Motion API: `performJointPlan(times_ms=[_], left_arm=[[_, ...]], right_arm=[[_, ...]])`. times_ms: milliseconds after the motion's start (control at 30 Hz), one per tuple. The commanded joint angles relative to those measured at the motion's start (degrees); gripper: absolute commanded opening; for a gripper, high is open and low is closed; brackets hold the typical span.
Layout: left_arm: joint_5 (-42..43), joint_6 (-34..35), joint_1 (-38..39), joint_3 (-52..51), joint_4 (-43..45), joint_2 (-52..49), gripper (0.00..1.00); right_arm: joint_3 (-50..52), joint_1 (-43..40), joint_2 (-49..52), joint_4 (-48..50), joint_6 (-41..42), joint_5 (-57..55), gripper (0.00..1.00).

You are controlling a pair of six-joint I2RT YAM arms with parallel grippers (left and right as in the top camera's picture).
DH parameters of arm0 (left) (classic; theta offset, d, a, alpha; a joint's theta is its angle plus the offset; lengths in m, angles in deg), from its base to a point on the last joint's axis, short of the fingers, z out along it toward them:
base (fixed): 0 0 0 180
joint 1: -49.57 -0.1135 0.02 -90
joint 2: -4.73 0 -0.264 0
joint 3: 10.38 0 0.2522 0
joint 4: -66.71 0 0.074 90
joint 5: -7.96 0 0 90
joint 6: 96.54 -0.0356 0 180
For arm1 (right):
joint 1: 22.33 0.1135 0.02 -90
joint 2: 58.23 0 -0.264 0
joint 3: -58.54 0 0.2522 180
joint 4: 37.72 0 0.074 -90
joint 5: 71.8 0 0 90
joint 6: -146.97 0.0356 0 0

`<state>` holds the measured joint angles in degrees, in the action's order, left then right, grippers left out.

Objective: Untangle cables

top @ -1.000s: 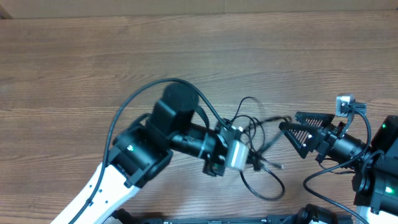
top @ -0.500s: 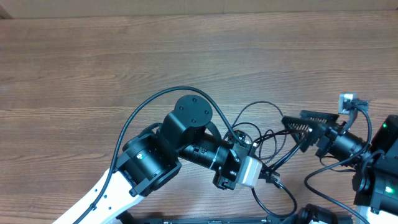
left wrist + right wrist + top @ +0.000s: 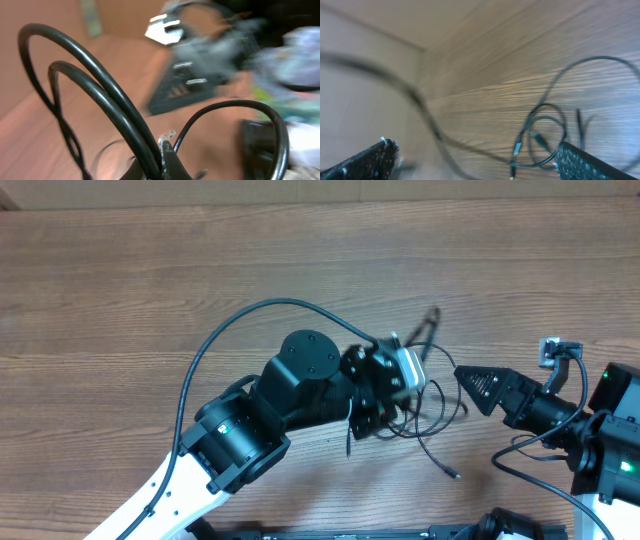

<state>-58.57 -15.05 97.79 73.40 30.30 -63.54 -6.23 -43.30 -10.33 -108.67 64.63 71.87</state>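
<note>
Roughly: right gripper [image 3: 472, 380] is spread wide. In its wrist view the two textured fingers [image 3: 367, 162] sit at opposite edges with nothing between them, clear of the cords. Left gripper [image 3: 398, 375] is motion-blurred, but its jaws are shut. The cables [image 3: 425, 415] bunch in loose black loops right at it, between the two arms. One strand sticks up beyond it, and a plug end [image 3: 455, 474] trails onto the wooden table [image 3: 150, 280].
</note>
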Motion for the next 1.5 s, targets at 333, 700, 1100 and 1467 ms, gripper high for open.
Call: performJointPlan(times_ms=[333,700,1100,1467], left_arm=[[-6.8,-4.5,0.4,0.9,-0.3,0.2,0.04],[-5.4,-8.4,1.1,0.9,-0.7,-2.9,0.04],[-6.0,-5.5,0.9,0.9,7.8,-2.9,0.04],[-5.8,0.7,1.0,0.9,20.2,-2.9,0.04]], right_arm=[[-0.8,0.0,-0.2,4.1,-3.7,25.0,1.0],[-0.8,0.0,-0.2,3.9,-3.0,26.1,1.0],[-0.8,0.0,-0.2,0.7,-3.2,21.3,1.0],[-0.8,0.0,-0.2,-7.4,-6.3,9.1,1.0]])
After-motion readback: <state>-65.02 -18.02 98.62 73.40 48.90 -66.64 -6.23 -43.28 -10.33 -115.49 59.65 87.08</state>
